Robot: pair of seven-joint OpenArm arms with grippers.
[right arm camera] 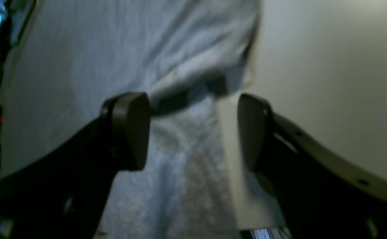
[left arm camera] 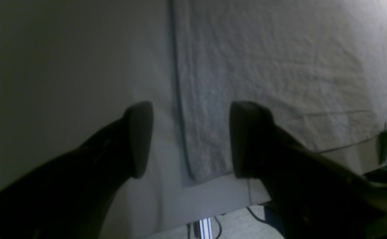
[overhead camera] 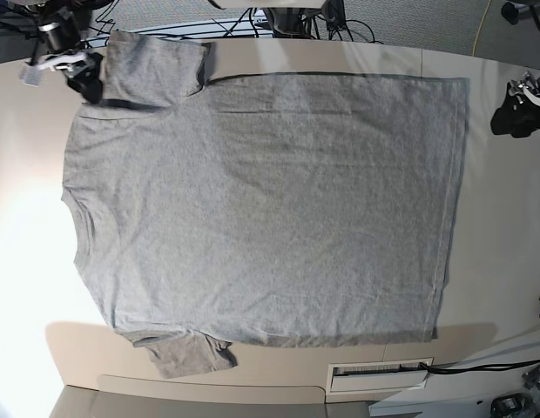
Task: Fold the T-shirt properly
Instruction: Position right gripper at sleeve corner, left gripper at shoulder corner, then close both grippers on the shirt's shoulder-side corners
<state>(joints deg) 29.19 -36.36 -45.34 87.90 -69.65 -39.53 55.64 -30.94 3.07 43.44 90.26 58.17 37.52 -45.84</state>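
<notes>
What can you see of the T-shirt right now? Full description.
The T-shirt is plain heather grey, soft knit by its look, with no lettering visible. It lies spread on the table, hem toward the base view's right, sleeves toward its left. Faint creases cross the body. One sleeve extends flat at the top; the other is partly tucked at the bottom. Neither gripper holds it.

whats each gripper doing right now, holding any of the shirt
Left gripper: open, holding nothing.
Right gripper: open, over the T-shirt near a sleeve, not gripping it.
</notes>
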